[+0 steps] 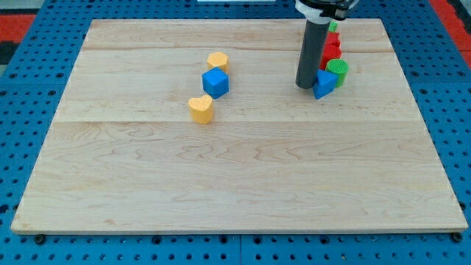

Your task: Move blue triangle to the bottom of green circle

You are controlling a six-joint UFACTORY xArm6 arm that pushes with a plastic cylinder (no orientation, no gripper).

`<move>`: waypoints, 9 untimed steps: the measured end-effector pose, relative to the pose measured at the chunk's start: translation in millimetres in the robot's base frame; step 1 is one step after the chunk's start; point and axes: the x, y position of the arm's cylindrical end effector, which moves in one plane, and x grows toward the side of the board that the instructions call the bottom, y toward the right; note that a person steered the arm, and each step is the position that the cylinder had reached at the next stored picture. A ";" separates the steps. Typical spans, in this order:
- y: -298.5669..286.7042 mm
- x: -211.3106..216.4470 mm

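Nearest me, yellow heart [200, 109] sits idle, blue cube [215, 82] and yellow hexagon [218, 61] just above it. Blue triangle [323, 84] is at the view's upper right, touching the green circle [338, 71] on its lower left. My tip [305, 87] touches the triangle's left side; the tool is a bare rod, holding nothing. Step looks like final placement: next push should nudge it right, under the circle. Red blocks [330, 48] crowd behind on the worktop [235, 184].

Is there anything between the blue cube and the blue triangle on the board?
In the camera view, only my tip stands between the blue cube and the blue triangle, right beside the triangle; the rest is bare wood.
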 end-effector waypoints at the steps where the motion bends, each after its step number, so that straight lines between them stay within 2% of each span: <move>1: -1.0 -0.1; 6: 10.8 9.0; 9: 7.2 33.6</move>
